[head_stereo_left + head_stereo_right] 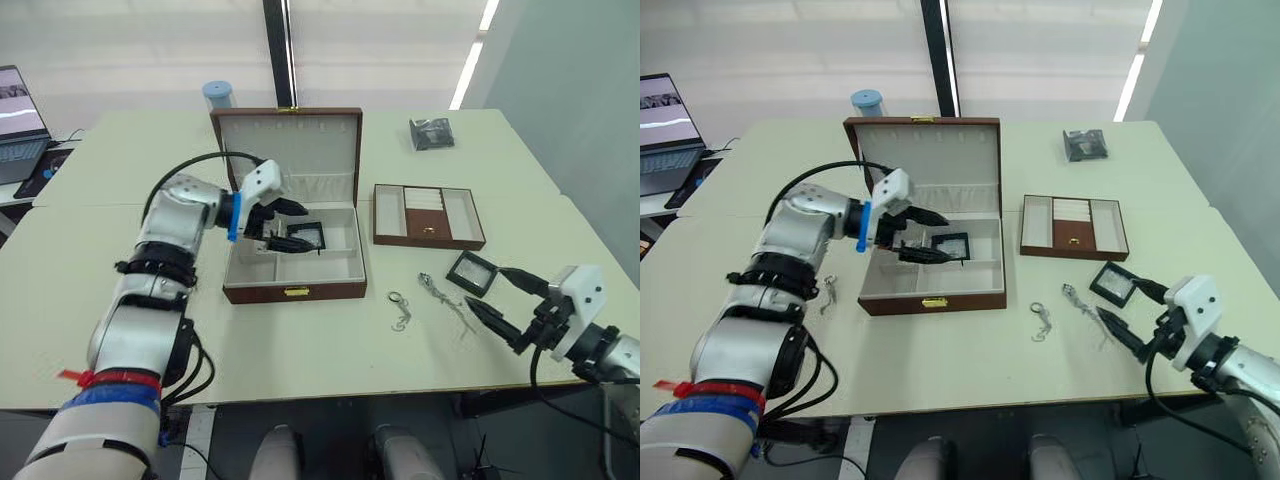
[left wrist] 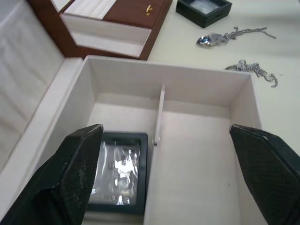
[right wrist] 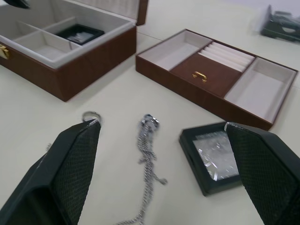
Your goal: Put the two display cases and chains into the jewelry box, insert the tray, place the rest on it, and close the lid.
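Left gripper [image 1: 288,226] spread wide over the open brown leather-look jewelry box [image 1: 296,291], holding nothing. One black-framed square display case [image 2: 118,173] lies flat in the box's cream compartment, just under the fingers. Second black display case [image 3: 217,157] on the table beside thin silver chains [image 3: 148,140], between the right gripper's [image 1: 502,301] parted, empty fingers.

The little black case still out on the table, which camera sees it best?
The right wrist view: the display case lies close beneath the open right tool, its window clear. Both eye views show it small beside the tray. The left wrist view catches it at the picture's edge.
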